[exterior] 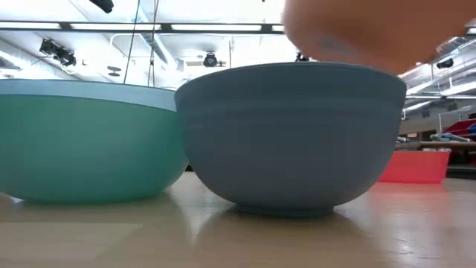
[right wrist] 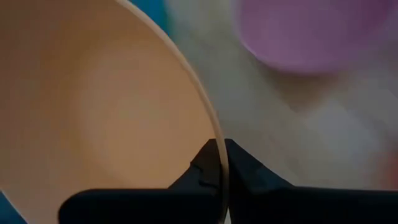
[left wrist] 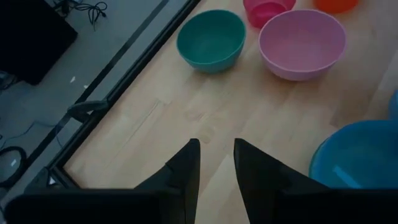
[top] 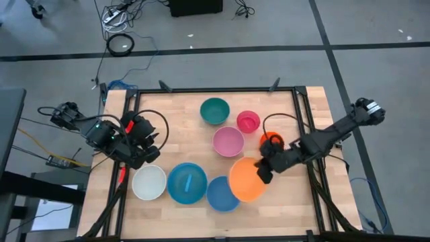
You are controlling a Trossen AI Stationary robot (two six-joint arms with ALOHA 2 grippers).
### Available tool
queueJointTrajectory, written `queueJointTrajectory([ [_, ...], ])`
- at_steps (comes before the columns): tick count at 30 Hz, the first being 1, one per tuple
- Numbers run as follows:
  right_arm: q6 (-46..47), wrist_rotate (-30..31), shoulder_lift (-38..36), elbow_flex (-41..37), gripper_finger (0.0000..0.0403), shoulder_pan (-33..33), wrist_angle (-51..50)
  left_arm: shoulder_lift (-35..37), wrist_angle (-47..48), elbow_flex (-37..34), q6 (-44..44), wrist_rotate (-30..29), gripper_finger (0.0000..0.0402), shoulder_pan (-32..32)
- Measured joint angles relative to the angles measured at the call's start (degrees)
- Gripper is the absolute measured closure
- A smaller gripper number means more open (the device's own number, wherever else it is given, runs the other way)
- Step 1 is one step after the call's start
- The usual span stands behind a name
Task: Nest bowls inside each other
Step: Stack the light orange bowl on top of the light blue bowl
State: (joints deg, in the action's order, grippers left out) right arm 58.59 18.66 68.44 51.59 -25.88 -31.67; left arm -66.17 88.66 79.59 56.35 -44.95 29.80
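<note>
My right gripper (top: 263, 172) is shut on an orange bowl (top: 245, 179), which hangs over the near right of the table and overlaps the blue bowl (top: 222, 195). In the low view the orange bowl (exterior: 357, 30) shows blurred above the blue bowl (exterior: 290, 134). The light blue bowl (top: 187, 183) and white bowl (top: 148, 183) stand on their bases at the near edge. The pink (top: 228, 142), teal (top: 214, 111), magenta (top: 248, 121) and small red-orange (top: 270, 138) bowls stand farther back. My left gripper (left wrist: 216, 155) hovers open over bare wood at the left. My right gripper pinches the orange bowl's rim (right wrist: 217, 140) on the bowl's right side, one finger inside the bowl and one outside. The fingers slant down from the table's right. The bowl is lifted off the table, its underside above the blue bowl's rim.
A black metal frame (top: 215, 89) runs along the table's far and side edges. Bare wood lies at the far left (left wrist: 155, 118) and at the near right corner (top: 289, 208). Cables and a dark box lie on the floor beyond the table.
</note>
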Motion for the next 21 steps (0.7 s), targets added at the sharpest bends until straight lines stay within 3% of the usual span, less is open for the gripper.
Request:
queueJointTrajectory([
  [11,-18.0,-11.7,17.0,0.1,0.0403,10.9,44.7,0.0,-1.5,-4.1,1.6,-0.9,0.0296,0.0],
  [17,-24.0,-15.5,28.3,8.8,0.0403,14.2,45.2,0.0,-3.0,-4.9,2.8,-2.3,0.0296,0.0],
  [21,-28.5,-17.2,35.6,19.1,0.0403,14.9,36.6,0.0,-4.3,-4.9,2.4,-3.0,0.0296,0.0],
])
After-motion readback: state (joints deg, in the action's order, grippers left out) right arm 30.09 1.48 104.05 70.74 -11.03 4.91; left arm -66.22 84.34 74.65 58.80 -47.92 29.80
